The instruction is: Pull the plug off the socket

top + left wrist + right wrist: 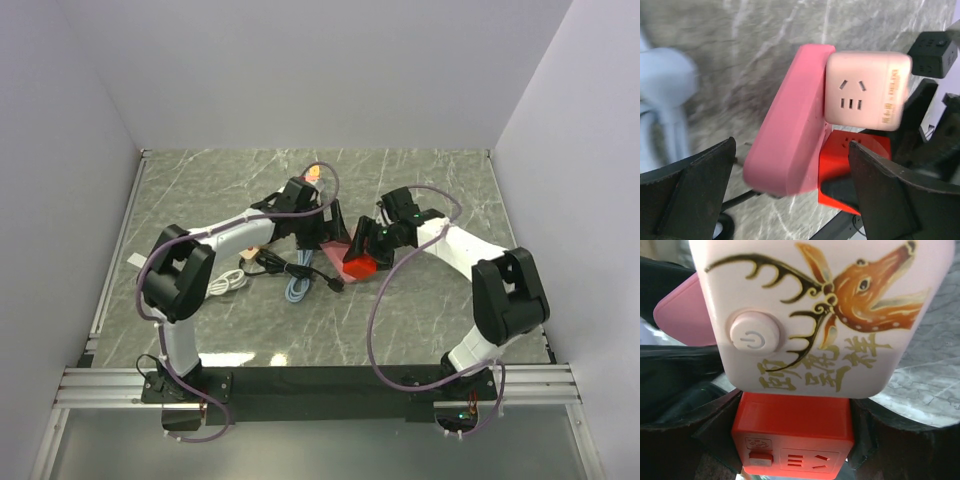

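1. Fingers (700, 440) of the right end effector (795, 440) are clenched on the red plug block (792, 432), one on each of its sides.
2. The red plug block sits flush against one face of the pale pink socket cube (815, 315). That cube's facing side shows a round power button and a painted deer with gold characters.
3. From above, the red plug block (360, 266) is near the middle of the grey marbled surface (420, 190), a little right of centre, under the right end effector (372, 248).
4. The left end effector (792, 150) is released. Its two dark fingers (690, 200) stand wide apart, with the pink slab (790, 125) seen between them. A gap shows beside the left finger, and contact on the right cannot be told.
5. In the left wrist view, the pale pink socket cube (865, 90) touches the right side of the pink slab, its outlet holes facing the camera. The red plug block (850, 170) lies directly below the cube.
6. A black part of the right end effector shows to the far right of the socket cube.
7. Left of the centre cluster, a white cable (230, 283), a black cable (300, 270) and a blue-grey cable (298, 290) lie coiled on the surface.
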Controlling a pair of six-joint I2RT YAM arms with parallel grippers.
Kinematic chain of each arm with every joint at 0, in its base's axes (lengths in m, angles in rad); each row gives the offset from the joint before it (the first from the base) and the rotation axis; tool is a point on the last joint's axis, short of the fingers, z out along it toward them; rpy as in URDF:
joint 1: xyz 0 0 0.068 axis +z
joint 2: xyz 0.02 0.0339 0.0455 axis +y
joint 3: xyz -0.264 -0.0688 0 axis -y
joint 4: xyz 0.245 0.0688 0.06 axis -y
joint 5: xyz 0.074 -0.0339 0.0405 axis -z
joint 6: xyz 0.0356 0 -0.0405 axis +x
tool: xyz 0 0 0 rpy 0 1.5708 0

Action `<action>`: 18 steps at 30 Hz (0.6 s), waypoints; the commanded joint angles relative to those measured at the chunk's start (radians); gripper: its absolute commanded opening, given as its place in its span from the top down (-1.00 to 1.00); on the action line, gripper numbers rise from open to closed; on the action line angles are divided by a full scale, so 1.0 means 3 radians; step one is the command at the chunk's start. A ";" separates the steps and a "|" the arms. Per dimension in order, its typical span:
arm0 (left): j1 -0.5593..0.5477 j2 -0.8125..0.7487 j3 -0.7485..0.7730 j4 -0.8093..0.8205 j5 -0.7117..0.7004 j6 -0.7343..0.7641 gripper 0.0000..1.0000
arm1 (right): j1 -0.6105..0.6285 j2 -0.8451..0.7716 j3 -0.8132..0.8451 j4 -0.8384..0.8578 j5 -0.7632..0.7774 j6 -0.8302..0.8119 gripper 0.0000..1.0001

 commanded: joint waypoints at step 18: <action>-0.0234 0.0271 0.0186 0.0310 0.0136 -0.0178 0.99 | -0.0274 -0.0360 -0.0185 0.0915 -0.0647 0.0266 1.00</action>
